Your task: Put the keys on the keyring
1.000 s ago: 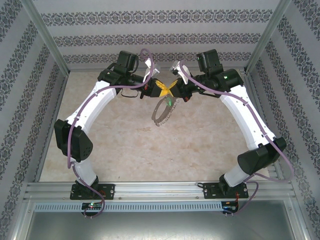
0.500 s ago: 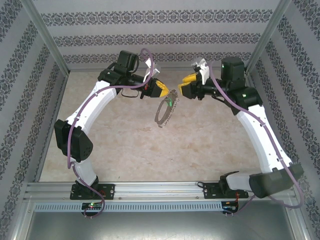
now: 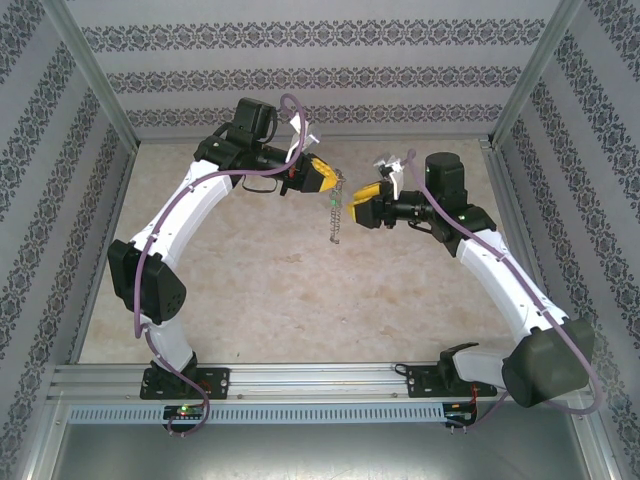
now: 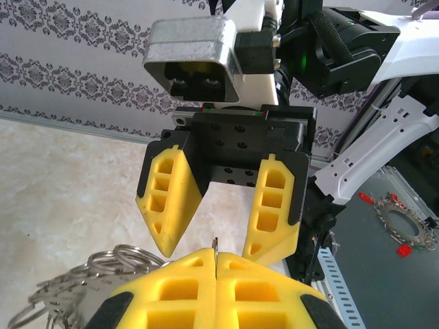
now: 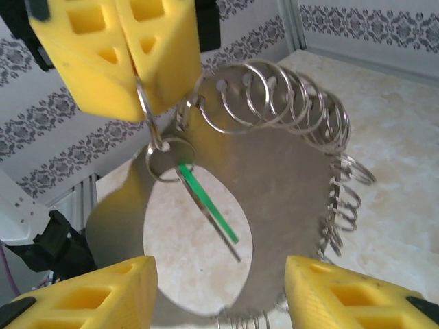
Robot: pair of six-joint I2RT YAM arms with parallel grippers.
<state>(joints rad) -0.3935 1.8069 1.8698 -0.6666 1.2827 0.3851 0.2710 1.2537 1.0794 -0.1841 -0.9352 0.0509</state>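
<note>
- The left end effector (image 3: 328, 177), pressed together, pinches a small ring of the keyring (image 5: 288, 205), which hangs in mid-air over the surface (image 3: 230, 290).
- The tiny green key (image 5: 206, 202) dangles just below that pinch.
- The right end effector (image 4: 221, 205) faces it, spread and empty.
- The keyring looks light, stiff and likely to swing; its flat grey band seems the surest hold.
- The surface is pale and marbled; the walls (image 3: 320, 40) are patterned.

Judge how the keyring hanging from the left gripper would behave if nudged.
The keyring hangs from one pinch of the left gripper, so it would probably swing. Its loop holds an oval, suggesting stiffness; the small edge rings likely jangle.
</note>
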